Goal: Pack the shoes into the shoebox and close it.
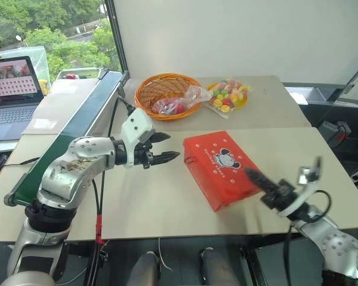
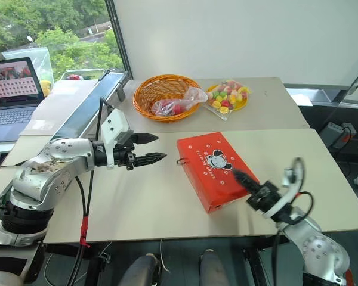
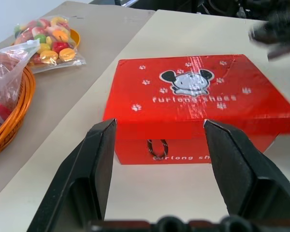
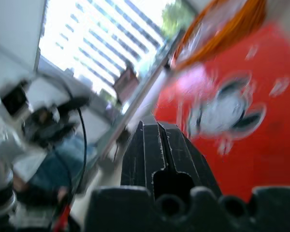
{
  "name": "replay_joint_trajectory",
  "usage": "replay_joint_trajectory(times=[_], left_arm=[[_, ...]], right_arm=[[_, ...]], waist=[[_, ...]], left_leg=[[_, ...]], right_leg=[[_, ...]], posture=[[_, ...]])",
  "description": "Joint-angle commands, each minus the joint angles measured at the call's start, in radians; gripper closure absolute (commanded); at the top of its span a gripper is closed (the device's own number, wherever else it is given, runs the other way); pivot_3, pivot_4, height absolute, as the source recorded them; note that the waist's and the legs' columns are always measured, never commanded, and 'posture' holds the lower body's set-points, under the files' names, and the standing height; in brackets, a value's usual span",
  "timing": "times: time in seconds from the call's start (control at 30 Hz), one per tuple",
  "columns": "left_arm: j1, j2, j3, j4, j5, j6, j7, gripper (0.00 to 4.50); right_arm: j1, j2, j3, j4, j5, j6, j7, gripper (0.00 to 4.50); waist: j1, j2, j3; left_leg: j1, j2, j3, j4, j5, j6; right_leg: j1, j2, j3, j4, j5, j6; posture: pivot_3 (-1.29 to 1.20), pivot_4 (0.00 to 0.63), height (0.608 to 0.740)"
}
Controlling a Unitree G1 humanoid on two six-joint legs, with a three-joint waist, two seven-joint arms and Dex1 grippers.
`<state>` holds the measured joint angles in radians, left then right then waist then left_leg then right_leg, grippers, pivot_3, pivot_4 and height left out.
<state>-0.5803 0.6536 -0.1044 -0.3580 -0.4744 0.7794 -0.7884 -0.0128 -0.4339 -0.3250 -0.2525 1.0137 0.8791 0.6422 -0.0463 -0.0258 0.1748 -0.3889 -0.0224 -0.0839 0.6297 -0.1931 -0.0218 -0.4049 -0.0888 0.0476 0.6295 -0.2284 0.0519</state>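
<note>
- Nearest my head camera, at the lower right, sits the right gripper (image 1: 255,176): its two black fingers are pressed together, nothing between them, and the tip lies over the near right edge of the shoebox (image 1: 222,167); I cannot tell whether it touches the lid.
- Left: the left gripper (image 1: 164,148) hovers above the table (image 1: 161,205) with its fingers spread and empty, pointing at the box's long left side face and standing near it but clearly apart.
- Left wrist view: I see that side face squarely between my open fingers (image 3: 99,159), with a small dark cord loop (image 3: 157,147) left of its middle and the printed lid lying flat on top.
- Centre: the shoebox is closed, its long axis running from far left to near right across the tabletop; no shoes lie on the table, so I judge them already packed.
- Key relation: the box lies between the two grippers across its long axis, the left one facing its long left side, the right one at its near-right edge. The right gripper is the nearer, so I judge any final press on the lid falls to it.
- Beyond the box: an orange wicker basket (image 1: 161,92) holding a plastic bag, and a plate of bagged sweets (image 1: 228,95), both well apart from the work.
</note>
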Motion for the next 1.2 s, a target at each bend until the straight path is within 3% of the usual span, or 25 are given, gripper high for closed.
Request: replay_joint_trajectory(times=[0.03,0.2,0.37,0.47,0.6,0.83,1.03,1.2], left_arm=[[0.013,-0.006,0.024,-0.04,0.006,-0.015,0.025,1.41],[0.048,-0.02,0.041,-0.08,0.002,-0.001,0.07,1.41],[0.075,-0.037,0.058,-0.114,0.003,0.018,0.131,1.41],[0.107,-0.045,0.067,-0.153,-0.006,0.032,0.163,1.41],[0.142,-0.056,0.084,-0.188,-0.009,0.049,0.202,1.41],[0.192,-0.053,0.101,-0.205,0.0,0.056,0.242,1.41],[0.184,-0.06,0.09,-0.195,0.002,0.038,0.236,1.41],[0.158,-0.082,0.099,-0.195,-0.044,0.018,0.192,1.41]], right_arm=[[-0.159,-0.044,0.141,0.093,-0.2,-0.073,-0.027,4.48],[-0.352,-0.066,0.268,0.261,-0.363,-0.111,0.004,4.48],[-0.434,-0.111,0.437,0.417,-0.555,-0.134,0.047,4.48],[-0.455,-0.197,0.584,0.421,-0.687,-0.134,0.102,4.48],[-0.496,-0.263,0.638,0.376,-0.726,-0.11,0.167,4.48],[-0.626,-0.344,0.531,0.18,-0.612,0.025,0.279,4.48],[-0.693,-0.338,0.384,0.09,-0.48,0.138,0.291,4.48],[-0.661,-0.348,0.279,0.027,-0.431,0.102,0.288,4.48]], waist=[[-0.002,0.0,0.0],[0.001,0.0,0.0],[0.001,-0.002,-0.001],[0.001,-0.006,-0.004],[0.014,-0.01,-0.007],[0.03,-0.01,-0.006],[0.026,-0.009,-0.005],[0.032,-0.009,-0.005]], left_leg=[[0.0,0.001,0.0,0.0,0.0,0.0],[-0.001,0.001,0.001,0.0,0.0,0.0],[0.0,0.001,0.0,0.0,0.0,0.0],[0.003,0.001,0.001,0.001,0.0,0.0],[0.015,0.002,0.0,0.0,-0.002,-0.002],[0.007,0.001,-0.002,0.0,-0.002,-0.002],[-0.004,0.001,-0.001,0.002,-0.002,-0.002],[-0.004,0.001,-0.002,0.002,-0.002,-0.002]], right_leg=[[0.0,0.001,0.0,0.0,0.0,0.0],[-0.001,0.001,0.001,0.0,0.001,0.0],[0.0,0.001,0.001,0.0,0.001,0.0],[0.003,0.001,0.001,0.0,0.001,0.0],[0.017,0.001,-0.001,-0.005,0.0,0.001],[0.01,0.0,-0.003,-0.005,-0.001,0.001],[-0.002,0.0,-0.002,-0.002,0.004,-0.007],[-0.001,0.0,-0.003,-0.003,0.001,-0.001]], posture=[[0.0,0.15,0.74],[0.0,0.15,0.74],[0.0,0.15,0.74],[0.0,0.15,0.74],[0.0,0.15,0.74],[0.0,0.15,0.74],[0.0,0.15,0.74],[0.0,0.15,0.74]])
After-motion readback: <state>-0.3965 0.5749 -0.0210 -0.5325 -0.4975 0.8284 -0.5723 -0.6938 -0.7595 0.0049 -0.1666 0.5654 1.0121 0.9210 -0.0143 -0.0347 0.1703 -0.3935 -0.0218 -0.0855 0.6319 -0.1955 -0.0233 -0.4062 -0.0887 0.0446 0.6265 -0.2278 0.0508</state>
